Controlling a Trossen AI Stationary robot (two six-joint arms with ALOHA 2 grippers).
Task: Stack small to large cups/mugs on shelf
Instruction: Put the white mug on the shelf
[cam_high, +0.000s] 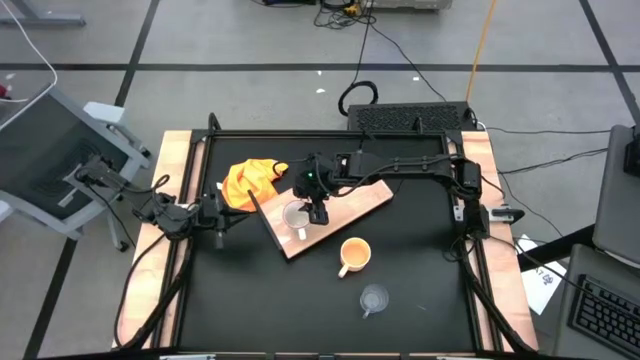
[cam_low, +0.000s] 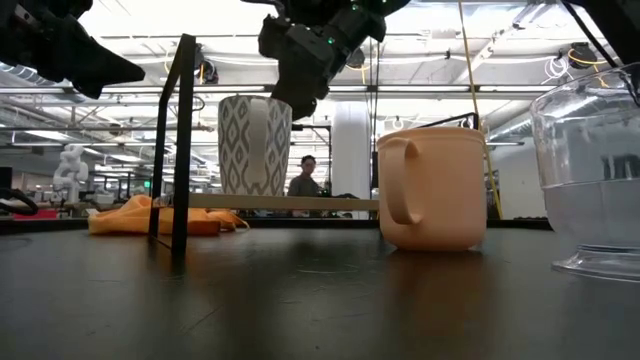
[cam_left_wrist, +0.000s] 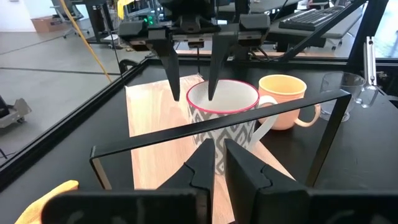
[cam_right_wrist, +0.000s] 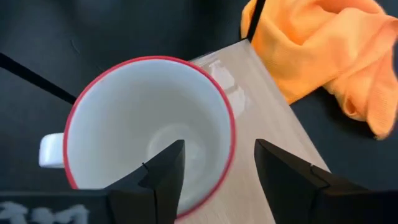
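Observation:
The white mug (cam_high: 297, 216), with a grey pattern and a red rim, stands upright on its base on the light wooden shelf (cam_high: 350, 205). My right gripper (cam_right_wrist: 219, 149) is open just above it. One finger (cam_left_wrist: 211, 87) is inside the mug and the other (cam_left_wrist: 173, 81) outside, with the rim (cam_right_wrist: 229, 134) between them and untouched. The yellow-orange mug (cam_high: 354, 255) and the clear glass cup (cam_high: 374, 299) stand on the black table nearer the front. My left gripper (cam_left_wrist: 217, 165) is shut and empty at the table's left (cam_high: 218, 220).
A yellow-orange cloth (cam_high: 252, 180) lies bunched at the shelf's far left end. A thin black frame (cam_left_wrist: 224, 121) stands along the shelf's left side, with a post in the low view (cam_low: 180, 140). A person (cam_low: 303, 175) shows in the room behind.

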